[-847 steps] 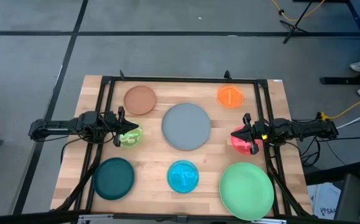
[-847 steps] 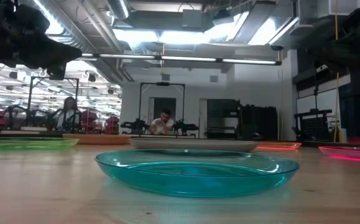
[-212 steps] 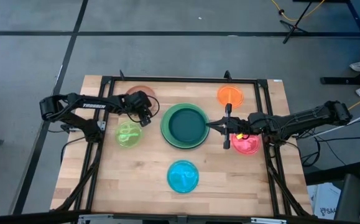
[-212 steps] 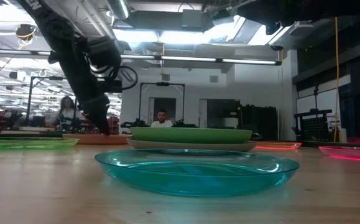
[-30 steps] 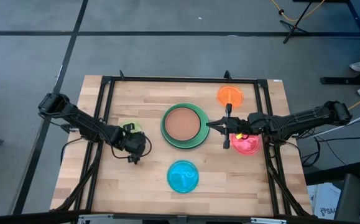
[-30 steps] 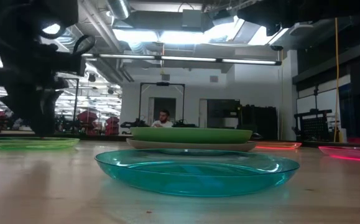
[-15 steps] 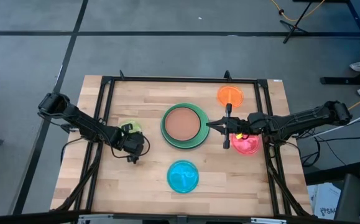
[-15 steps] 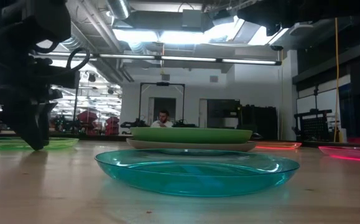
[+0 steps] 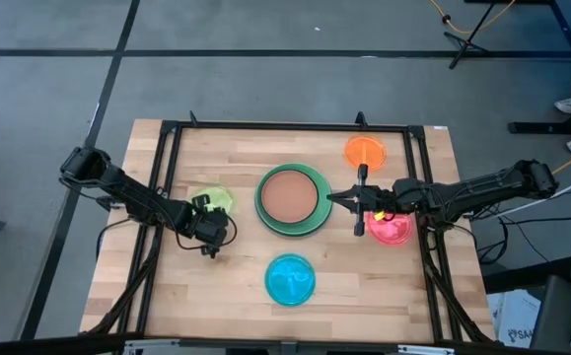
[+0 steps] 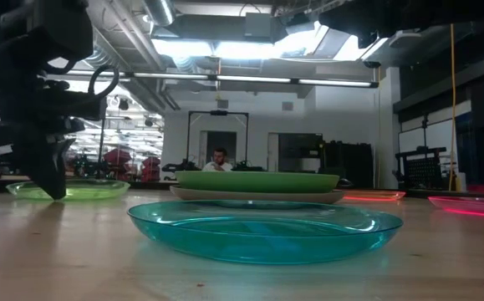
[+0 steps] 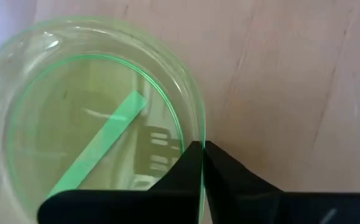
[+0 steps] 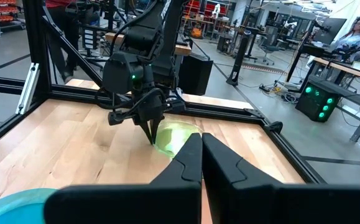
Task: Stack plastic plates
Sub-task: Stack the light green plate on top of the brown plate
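Observation:
A stack stands mid-table: the brown plate lies on the light green one, and a grey rim shows beneath; the dark teal plate is hidden. The lime plate is left of the stack, with my left gripper shut on its near rim. My right gripper is shut and holds nothing, hovering at the stack's right edge. The blue plate rests near the table's near edge, the orange plate sits far right, and the pink-red plate lies under my right arm. My left gripper pinches the lime plate's near rim, one finger over the inside and one outside. The fingers come from above, pointing down. The plate sits about level beyond the fingers; whether it is clear of the table I cannot tell.
A black frame runs around the table's edges. Bare wood lies between the lime plate and the blue plate, and along the far edge left of the orange plate. A person sits in the room far behind the table.
My left gripper has come down onto the lime plate's near rim. The lime plate has shifted toward the stack. My right arm has risen and moved toward the stack.

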Motion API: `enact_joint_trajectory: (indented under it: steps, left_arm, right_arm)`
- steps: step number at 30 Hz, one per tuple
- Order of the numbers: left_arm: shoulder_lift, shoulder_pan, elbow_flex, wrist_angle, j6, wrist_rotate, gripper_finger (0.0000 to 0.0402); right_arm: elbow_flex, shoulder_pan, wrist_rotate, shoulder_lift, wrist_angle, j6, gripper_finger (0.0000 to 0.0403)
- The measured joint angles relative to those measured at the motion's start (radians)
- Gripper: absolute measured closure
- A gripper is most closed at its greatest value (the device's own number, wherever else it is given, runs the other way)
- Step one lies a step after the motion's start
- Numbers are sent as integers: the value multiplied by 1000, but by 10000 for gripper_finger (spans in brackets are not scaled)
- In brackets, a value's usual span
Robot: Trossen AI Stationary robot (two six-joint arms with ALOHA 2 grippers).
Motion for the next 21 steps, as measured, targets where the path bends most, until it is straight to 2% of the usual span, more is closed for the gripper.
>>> enact_joint_trajectory:
  steps: [5, 12, 18, 21]
  left_arm:
    - [1, 0, 18, -43, 2, -34, 398]
    - [1, 0, 124, -123, 37, -125, 398]
    - [1, 0, 238, -124, 153, -240, 399]
    - [1, 0, 289, -91, 228, -266, 397]
  right_arm:
    - [0, 0, 0, 0, 0, 0, 400]
    - [0, 0, 0, 0, 0, 0, 400]
    - [0, 0, 0, 0, 0, 0, 400]
    - [0, 0, 0, 0, 0, 0, 400]
